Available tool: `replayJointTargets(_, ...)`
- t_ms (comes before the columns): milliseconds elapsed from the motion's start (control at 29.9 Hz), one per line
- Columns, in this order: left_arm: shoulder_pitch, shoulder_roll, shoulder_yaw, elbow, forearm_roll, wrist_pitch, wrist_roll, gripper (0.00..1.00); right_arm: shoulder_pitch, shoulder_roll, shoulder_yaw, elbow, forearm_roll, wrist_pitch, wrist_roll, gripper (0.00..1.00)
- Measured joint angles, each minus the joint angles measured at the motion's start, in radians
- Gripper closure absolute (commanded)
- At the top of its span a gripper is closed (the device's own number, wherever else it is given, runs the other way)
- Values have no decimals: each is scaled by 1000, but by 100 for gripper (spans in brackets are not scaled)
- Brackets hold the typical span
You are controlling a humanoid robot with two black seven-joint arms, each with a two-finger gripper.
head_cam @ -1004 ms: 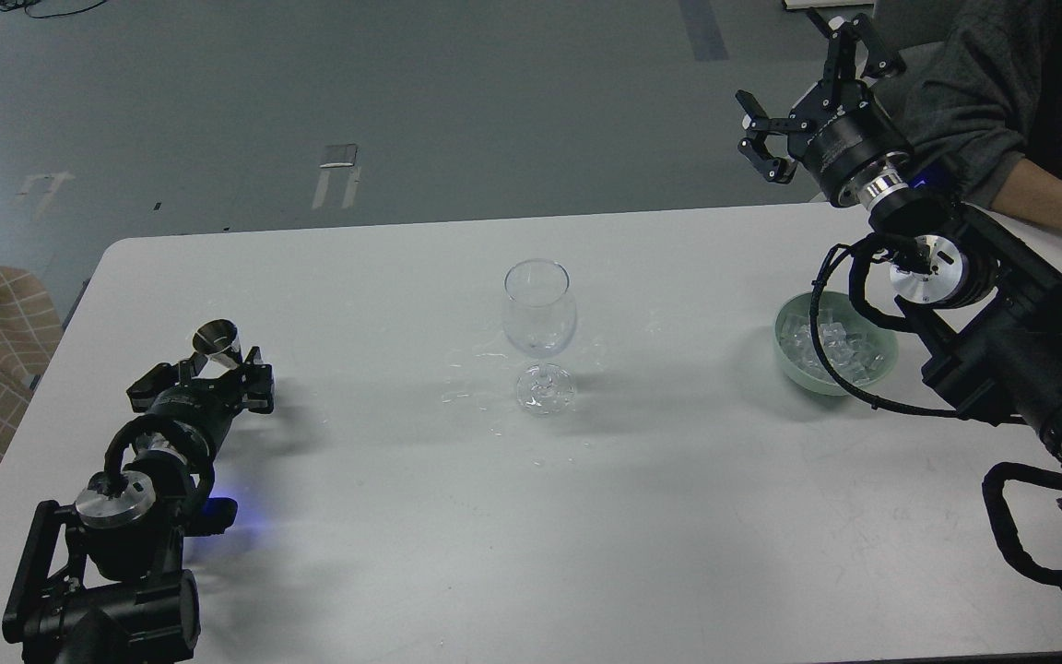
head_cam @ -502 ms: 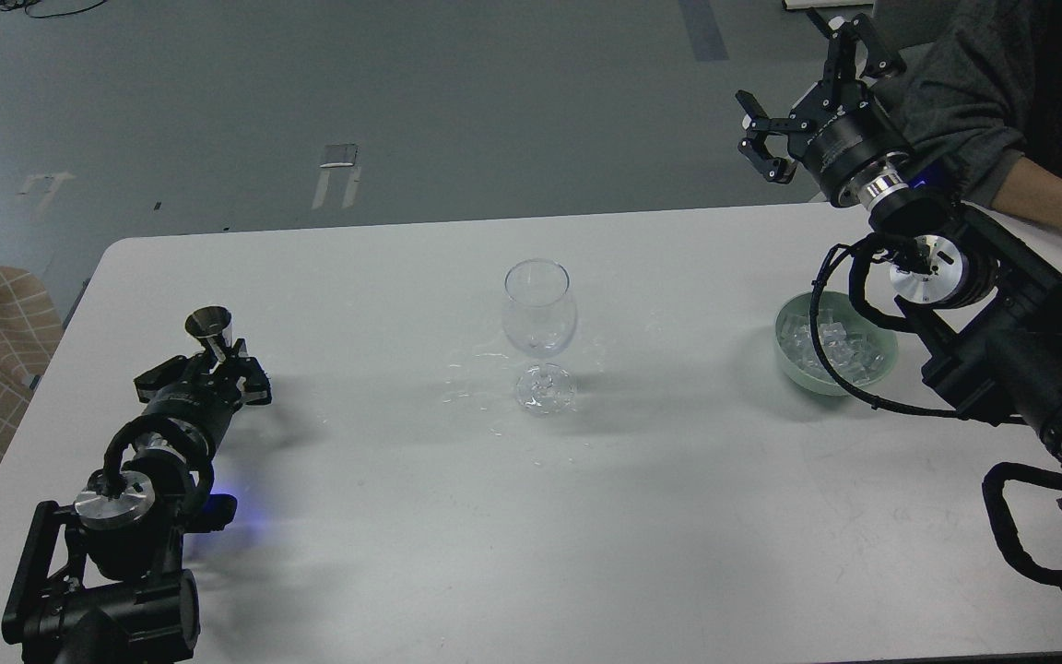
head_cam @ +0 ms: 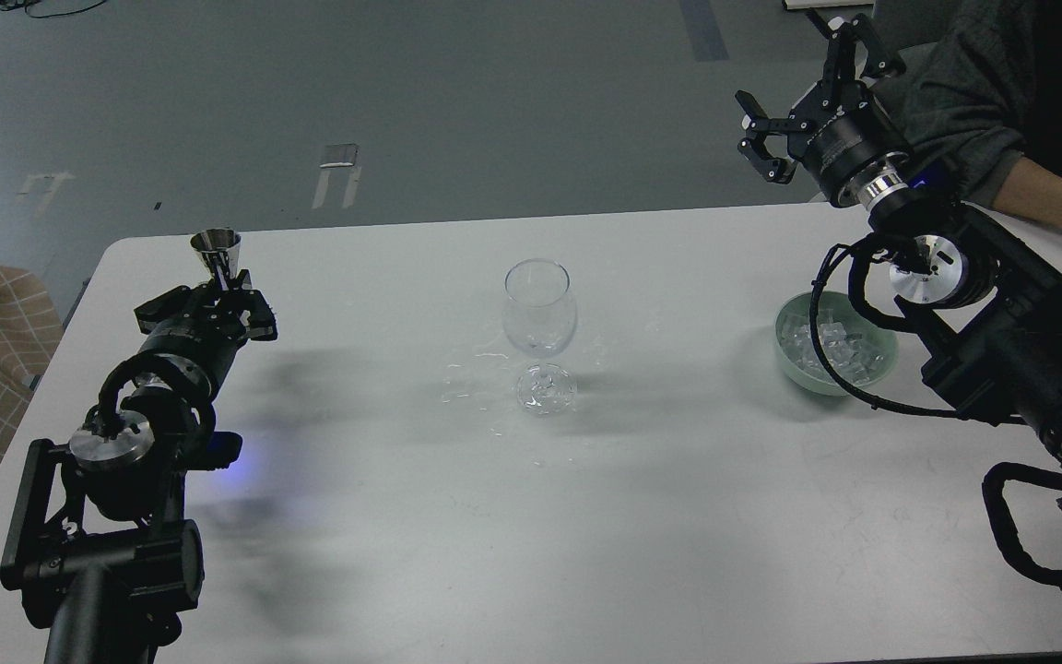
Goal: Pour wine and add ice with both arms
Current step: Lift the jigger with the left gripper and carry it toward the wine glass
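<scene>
The ice lay in a pale green bowl, partly hidden behind the right arm's cable. The wine could not be made out. The left gripper clasped a steel jigger upright, left of the wine glass. The right gripper hung spread, holding nothing.

Ice: small clear glassy cubes, piled loosely in a pale green bowl on the right side of the table.

Wine: not discernible in this view.

Left arm: black, jointed, silver joint cap; left gripper clamps the waist of an upright steel jigger.

Right arm: black, cable loop over the bowl; right gripper raised beyond the table, fingers spread, holding nothing.
</scene>
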Motion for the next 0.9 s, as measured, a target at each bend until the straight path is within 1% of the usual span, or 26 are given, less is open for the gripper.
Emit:
replayJointTargets(268, -26, 0, 55, -91, 0, 80, -2, 100, -1, 0, 0, 0, -5, 0, 0, 0)
replayJointTargets(636, 9, 0, 205, -308, 3, 188, -1, 100, -9, 0, -2, 0, -6, 0, 0, 0)
replayJointTargets(904, 34, 0, 302, -362, 5, 203, -4, 100, -13, 0, -2, 0, -6, 0, 0, 0)
